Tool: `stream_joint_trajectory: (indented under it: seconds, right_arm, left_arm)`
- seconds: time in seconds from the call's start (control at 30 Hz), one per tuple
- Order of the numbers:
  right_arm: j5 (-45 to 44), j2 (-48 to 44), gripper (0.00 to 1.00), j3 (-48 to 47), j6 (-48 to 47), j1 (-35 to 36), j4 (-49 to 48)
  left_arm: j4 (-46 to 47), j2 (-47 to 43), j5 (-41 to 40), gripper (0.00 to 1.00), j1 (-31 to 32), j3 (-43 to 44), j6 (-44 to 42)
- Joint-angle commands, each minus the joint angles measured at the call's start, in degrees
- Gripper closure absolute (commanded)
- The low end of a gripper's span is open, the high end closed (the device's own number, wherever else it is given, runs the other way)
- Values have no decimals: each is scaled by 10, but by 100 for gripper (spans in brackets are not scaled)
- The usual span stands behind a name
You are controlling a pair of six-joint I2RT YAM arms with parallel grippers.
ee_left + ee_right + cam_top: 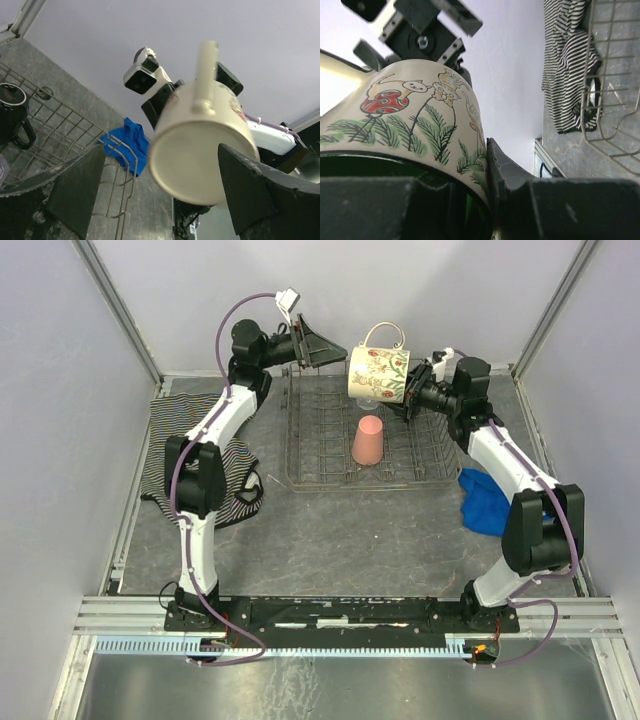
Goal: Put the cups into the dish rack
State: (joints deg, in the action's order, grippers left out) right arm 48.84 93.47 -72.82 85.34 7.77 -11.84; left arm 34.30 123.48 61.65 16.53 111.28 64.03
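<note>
Mug (pixel 378 372) lies sideways, rim gripped in my right pincer (pixel 408 386), above dish rack (pixel 300 480) toward bench's (pixel 330 540) far edge; left pincer (pixel 325 348) gapes.

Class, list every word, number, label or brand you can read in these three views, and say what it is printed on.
No readable text in any view.
On the cream floral mug: pictures only, a cat and green fronds, no words.
On the pink tumbler, black mug and dish rack: no marks visible.
</note>
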Motion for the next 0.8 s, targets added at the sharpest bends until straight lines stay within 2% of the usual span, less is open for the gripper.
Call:
stream_joint_trajectory:
  seconds: [0.0,0.4,0.57,0.77]
  right_arm:
    - [35,-54,99,13,14,16,-95]
    - [40,-51,99,20,3,26,-91]
    - [42,-44,99,22,1,27,-90]
    - [42,-29,99,20,-6,45,-83]
  left_arm:
    - [17,-4,24,0,4,2,-8]
    - [77,-29,31,0,13,-35,33]
    - [146,-29,25,0,16,-43,90]
    - [139,-29,29,1,43,-37,91]
